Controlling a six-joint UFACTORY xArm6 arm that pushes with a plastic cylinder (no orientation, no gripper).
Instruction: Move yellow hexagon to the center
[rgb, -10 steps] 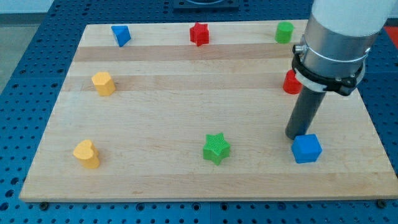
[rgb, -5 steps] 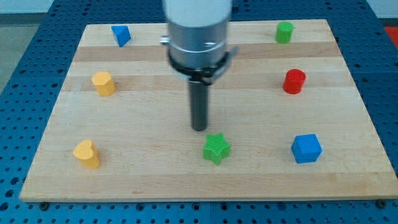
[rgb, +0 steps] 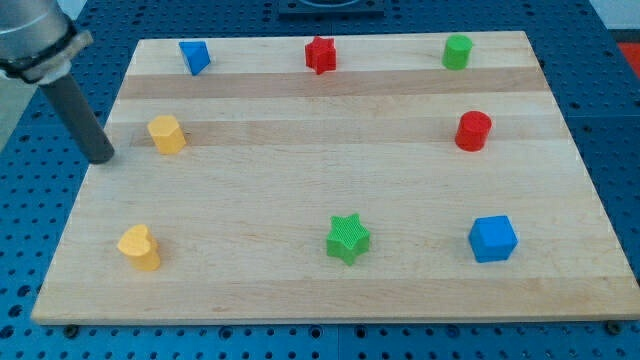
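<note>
The yellow hexagon (rgb: 167, 133) sits on the wooden surface (rgb: 330, 180), in its upper-left part, well off from the middle. My tip (rgb: 101, 158) stands just to the view's left of the hexagon and slightly below it, near but apart from it, right at the left edge of the surface. There are no jaws on this arm, only the dark rod, so no jaw state can be told.

Taking the hexagon as the mark: the blue triangular block (rgb: 195, 56) lies above it and a little to the right, near the top edge. The yellow heart-shaped block (rgb: 139, 247) lies well below it, slightly to the left. The red star (rgb: 320, 54) is up and to the right, at the top middle. The green star (rgb: 348, 238) is down and to the right, near the bottom edge. Far to the right at about the hexagon's height stands the red cylinder (rgb: 473, 131); above that, in the top-right corner, the green cylinder (rgb: 458, 51); below it, the blue cube (rgb: 492, 238).
</note>
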